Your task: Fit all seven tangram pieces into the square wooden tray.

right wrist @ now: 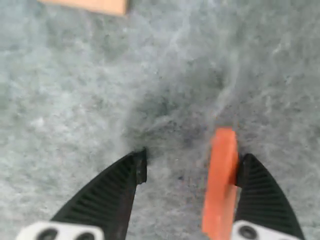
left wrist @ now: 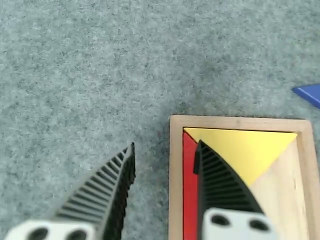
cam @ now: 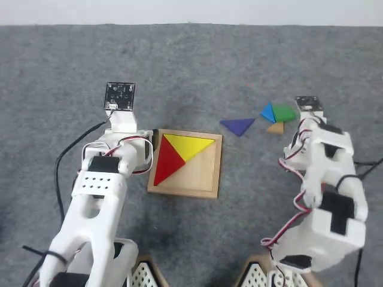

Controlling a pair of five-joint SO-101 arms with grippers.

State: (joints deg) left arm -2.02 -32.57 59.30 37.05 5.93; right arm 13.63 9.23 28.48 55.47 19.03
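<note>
The square wooden tray lies mid-table with a yellow triangle and a red triangle in its left part. My left gripper is open and straddles the tray's left wall. One of its fingers is over the red triangle; the other is over the carpet. My right gripper is open above the carpet. An orange piece stands on edge against the inner side of one finger.
Loose pieces lie on the grey carpet behind and right of the tray: a purple triangle, a blue piece, a green piece and a tan piece. The right arm stands close beside them. A black cable trails left.
</note>
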